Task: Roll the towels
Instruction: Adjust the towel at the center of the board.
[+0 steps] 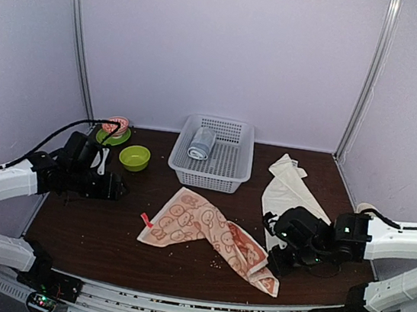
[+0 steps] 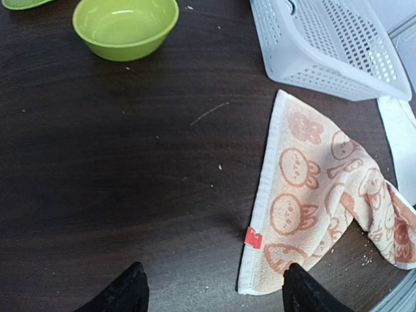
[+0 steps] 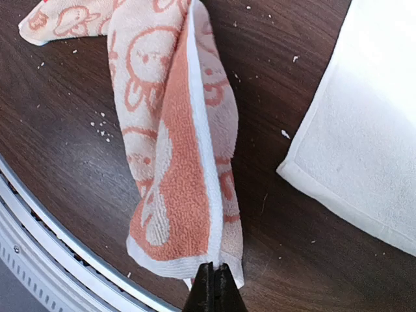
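Right wrist: my right gripper (image 3: 213, 273) is clamped on the salmon-orange towel (image 3: 175, 130) hem, probably to drag it flat. My left gripper (image 2: 213, 276) hangs spread wide, empty, by its far corner.

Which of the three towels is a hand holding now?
The salmon-orange animal-print towel: the right hand pinches its hem. The cream towel lies free; the grey-blue towel sits rolled in the basket.

The salmon-orange towel (image 1: 210, 233) lay crumpled diagonally across the centre of the bench (image 1: 91, 233), its right end at the right gripper (image 1: 274, 265) near the front edge, while the cream towel (image 1: 287, 191) lay toward the right edge and the basket (image 1: 221, 179), containing a grey-blue rolled towel (image 1: 202, 143), stood at the rear edge.
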{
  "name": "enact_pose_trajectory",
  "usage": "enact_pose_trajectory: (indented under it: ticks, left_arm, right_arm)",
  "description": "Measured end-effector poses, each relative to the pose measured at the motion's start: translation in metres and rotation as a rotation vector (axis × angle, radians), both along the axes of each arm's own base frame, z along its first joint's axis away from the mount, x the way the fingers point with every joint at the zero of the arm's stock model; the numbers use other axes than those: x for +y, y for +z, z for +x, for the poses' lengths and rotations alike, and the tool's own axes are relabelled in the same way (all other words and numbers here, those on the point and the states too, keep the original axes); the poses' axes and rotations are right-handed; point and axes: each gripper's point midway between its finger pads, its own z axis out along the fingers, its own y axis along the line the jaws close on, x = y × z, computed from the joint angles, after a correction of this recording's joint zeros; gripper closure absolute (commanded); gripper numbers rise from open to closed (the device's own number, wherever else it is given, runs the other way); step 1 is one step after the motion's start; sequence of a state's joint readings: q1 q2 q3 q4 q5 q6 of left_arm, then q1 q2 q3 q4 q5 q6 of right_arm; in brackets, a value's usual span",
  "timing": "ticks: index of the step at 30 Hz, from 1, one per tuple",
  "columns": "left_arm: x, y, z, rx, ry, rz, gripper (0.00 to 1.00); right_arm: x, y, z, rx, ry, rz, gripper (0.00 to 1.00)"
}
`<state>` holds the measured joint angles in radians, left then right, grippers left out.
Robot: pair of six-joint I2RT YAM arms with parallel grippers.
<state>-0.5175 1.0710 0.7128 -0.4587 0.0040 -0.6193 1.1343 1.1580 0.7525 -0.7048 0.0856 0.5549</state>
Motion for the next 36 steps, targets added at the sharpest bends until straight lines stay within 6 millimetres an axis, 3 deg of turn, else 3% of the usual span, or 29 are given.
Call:
enact_pose_trajectory:
  ticks: [3, 5, 6, 8, 10, 11, 13, 15, 16, 18, 21, 24, 26, 28, 29, 33, 36]
  left_arm:
    - [-0.017, -0.009, 0.001, 0.031, -0.041, 0.019, 0.28]
    - [-0.024, -0.005, 0.006, 0.026, -0.047, 0.016, 0.29]
    - [-0.026, -0.001, 0.008, 0.016, -0.042, 0.011, 0.29]
    - [-0.025, 0.012, 0.014, -0.022, -0.016, 0.001, 0.29]
    - [-0.019, 0.031, 0.017, -0.078, 0.026, -0.016, 0.28]
    - [-0.013, 0.043, 0.018, -0.118, 0.053, -0.027, 0.28]
    - [0.0, 0.074, 0.015, -0.215, 0.107, -0.064, 0.26]
    - [0.013, 0.105, 0.01, -0.315, 0.151, -0.11, 0.26]
    - [0.019, 0.116, 0.007, -0.355, 0.171, -0.129, 0.26]
    - [0.027, 0.124, 0.003, -0.396, 0.196, -0.143, 0.26]
    - [0.025, 0.102, 0.007, -0.347, 0.199, -0.105, 0.26]
    - [0.015, 0.07, 0.013, -0.251, 0.171, -0.056, 0.27]
    - [0.006, 0.049, 0.015, -0.186, 0.138, -0.038, 0.27]
    - [-0.004, 0.035, 0.015, -0.137, 0.102, -0.036, 0.27]
    - [-0.011, 0.027, 0.015, -0.11, 0.078, -0.038, 0.27]
    - [-0.044, 0.006, 0.007, -0.05, -0.039, -0.027, 0.27]
    - [-0.081, -0.008, -0.003, -0.004, -0.159, -0.004, 0.28]
  right_arm:
    - [-0.004, 0.004, 0.0, -0.011, -0.005, 0.004, 1.0]
    - [0.006, 0.027, 0.009, -0.051, -0.007, 0.042, 1.0]
    - [0.016, 0.048, 0.016, -0.083, 0.001, 0.078, 1.0]
    - [0.047, 0.11, 0.028, -0.158, 0.038, 0.2, 1.0]
    - [0.083, 0.2, 0.026, -0.279, 0.131, 0.401, 1.0]
    - [0.098, 0.245, 0.013, -0.335, 0.199, 0.511, 1.0]
    - [0.107, 0.314, -0.018, -0.405, 0.315, 0.691, 1.0]
    - [0.097, 0.347, -0.035, -0.452, 0.371, 0.785, 1.0]
    - [0.088, 0.347, -0.033, -0.467, 0.36, 0.789, 1.0]
    - [0.076, 0.322, -0.021, -0.461, 0.311, 0.751, 1.0]
    - [0.07, 0.23, 0.003, -0.373, 0.232, 0.583, 1.0]
    - [0.049, 0.107, 0.012, -0.207, 0.157, 0.332, 1.0]
    - [0.027, 0.062, 0.01, -0.137, 0.117, 0.223, 1.0]
    - [0.015, 0.046, 0.004, -0.107, 0.101, 0.19, 1.0]
    - [0.012, 0.048, 0.003, -0.109, 0.095, 0.202, 1.0]
    - [0.008, 0.075, 0.001, -0.158, 0.09, 0.296, 1.0]
    - [0.005, 0.089, -0.001, -0.183, 0.094, 0.342, 1.0]
